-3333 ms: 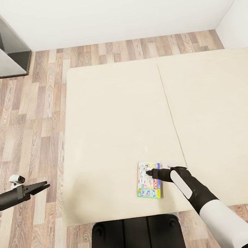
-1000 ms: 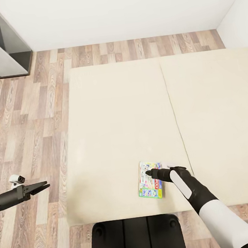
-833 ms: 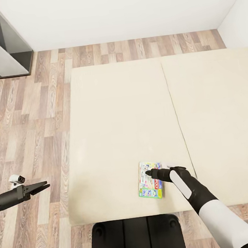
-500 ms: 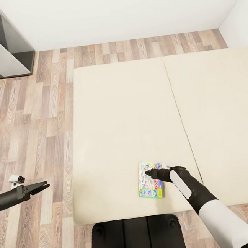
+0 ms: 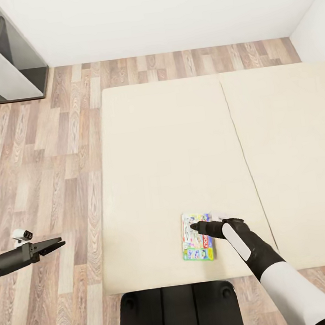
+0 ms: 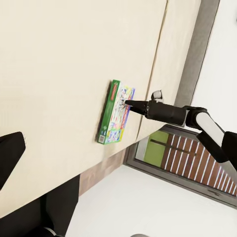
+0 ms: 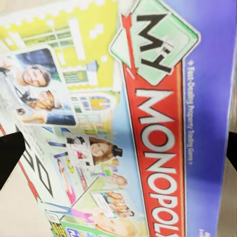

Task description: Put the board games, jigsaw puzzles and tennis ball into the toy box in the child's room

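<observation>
Your right black gripper [image 5: 193,226] holds the colourful flat Monopoly board game box [image 5: 197,243] near the cream bed's [image 5: 171,146] front edge; your left black gripper [image 5: 58,243], fingers together, hangs over wood floor [image 5: 36,161].

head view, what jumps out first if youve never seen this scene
The colourful My Monopoly board game stands out, held flat near the near edge of the plain cream bed. The right gripper has hold of it, while the left gripper hangs over the wooden floor.
</observation>
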Robot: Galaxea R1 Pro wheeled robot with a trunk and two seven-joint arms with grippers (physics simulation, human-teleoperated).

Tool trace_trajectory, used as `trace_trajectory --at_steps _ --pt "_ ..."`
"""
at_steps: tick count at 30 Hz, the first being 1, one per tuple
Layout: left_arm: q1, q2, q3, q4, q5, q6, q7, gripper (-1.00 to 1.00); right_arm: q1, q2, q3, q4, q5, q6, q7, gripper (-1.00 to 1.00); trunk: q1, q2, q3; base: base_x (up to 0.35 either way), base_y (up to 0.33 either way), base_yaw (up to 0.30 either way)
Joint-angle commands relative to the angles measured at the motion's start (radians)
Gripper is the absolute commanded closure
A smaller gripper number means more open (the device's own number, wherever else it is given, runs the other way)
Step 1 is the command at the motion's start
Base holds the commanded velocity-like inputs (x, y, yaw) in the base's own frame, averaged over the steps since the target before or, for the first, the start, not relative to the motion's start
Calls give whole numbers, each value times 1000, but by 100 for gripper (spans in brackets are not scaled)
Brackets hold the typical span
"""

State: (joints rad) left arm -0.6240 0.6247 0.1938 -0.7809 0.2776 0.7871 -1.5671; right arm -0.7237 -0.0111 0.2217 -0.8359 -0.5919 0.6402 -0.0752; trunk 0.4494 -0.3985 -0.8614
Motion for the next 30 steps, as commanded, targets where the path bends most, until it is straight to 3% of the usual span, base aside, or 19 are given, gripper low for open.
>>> trace_trajectory --at_steps 1,30 --pt "0 0 -1 0 0 11 -4 -100 0 -1 4 -2 -9 3 -8 -100 1 -2 -1 0 109 0" --pt "0 1 -1 0 0 11 -4 -100 0 0 4 -2 -8 6 -10 -100 1 -2 -1 0 108 0"
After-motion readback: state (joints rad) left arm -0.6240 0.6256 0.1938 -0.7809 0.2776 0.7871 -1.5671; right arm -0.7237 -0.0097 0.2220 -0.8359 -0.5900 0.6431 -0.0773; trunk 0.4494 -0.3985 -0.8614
